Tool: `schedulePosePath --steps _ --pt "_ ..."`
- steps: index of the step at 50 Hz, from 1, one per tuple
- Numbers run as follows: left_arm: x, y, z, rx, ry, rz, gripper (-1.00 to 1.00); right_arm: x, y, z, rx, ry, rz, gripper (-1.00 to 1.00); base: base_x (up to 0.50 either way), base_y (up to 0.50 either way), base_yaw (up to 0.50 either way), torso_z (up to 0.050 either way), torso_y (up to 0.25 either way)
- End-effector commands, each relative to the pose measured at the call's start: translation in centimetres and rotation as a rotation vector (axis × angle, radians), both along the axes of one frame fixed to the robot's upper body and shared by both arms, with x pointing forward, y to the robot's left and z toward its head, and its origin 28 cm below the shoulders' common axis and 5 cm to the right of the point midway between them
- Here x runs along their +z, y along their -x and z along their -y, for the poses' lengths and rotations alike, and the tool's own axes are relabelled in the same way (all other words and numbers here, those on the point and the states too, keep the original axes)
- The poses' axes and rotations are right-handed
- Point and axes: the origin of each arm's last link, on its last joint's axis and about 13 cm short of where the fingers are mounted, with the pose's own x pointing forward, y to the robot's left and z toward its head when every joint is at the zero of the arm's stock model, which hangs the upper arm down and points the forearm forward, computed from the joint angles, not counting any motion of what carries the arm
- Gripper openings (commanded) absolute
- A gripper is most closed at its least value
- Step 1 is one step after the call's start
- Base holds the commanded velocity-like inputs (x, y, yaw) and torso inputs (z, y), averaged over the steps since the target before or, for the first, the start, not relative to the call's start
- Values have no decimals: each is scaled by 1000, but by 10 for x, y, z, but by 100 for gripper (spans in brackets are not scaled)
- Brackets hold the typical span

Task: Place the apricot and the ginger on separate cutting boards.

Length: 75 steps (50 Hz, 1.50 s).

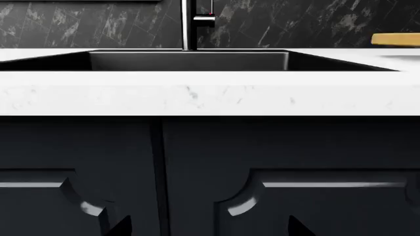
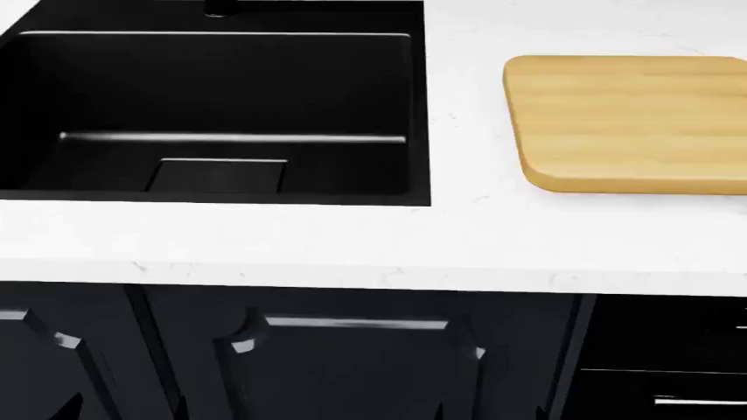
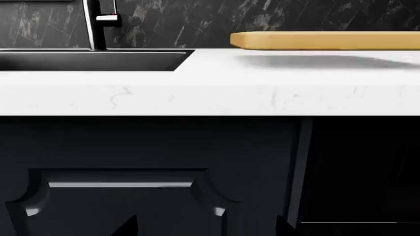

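The black sink (image 2: 222, 114) sits left, the light blond cutting board (image 2: 631, 122) right on the white counter (image 2: 350, 245), bare. Neither apricot, ginger nor the darker board shows; both placements seemingly remain. Only dark gripper tips show, so jaw state cannot be told

The light yellow-blond wooden cutting board with rounded corners (image 2: 631, 122) runs off the head view's right edge; the black sink (image 2: 233, 188) is cropped at left.
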Motion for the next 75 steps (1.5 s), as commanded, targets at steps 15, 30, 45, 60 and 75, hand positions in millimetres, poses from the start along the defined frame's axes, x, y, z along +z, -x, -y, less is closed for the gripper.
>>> schedulePosePath --steps 15,30,45,60,75 --pt "0 1 0 12 -7 0 100 -1 -2 -1 -4 17 -5 100 0 0 0 0 0" --pt "1 0 0 7 2 -6 100 -1 -2 0 -8 10 -8 100 0 0 0 0 0" --pt "0 2 -1 6 3 -6 100 0 0 -1 13 17 15 100 0 333 0 0 0" --pt "0 0 0 7 0 -7 100 0 -1 -1 14 23 13 100 0 476 0 0 0" --pt "0 0 0 6 0 -7 100 0 0 -1 12 25 12 100 0 449 0 0 0"
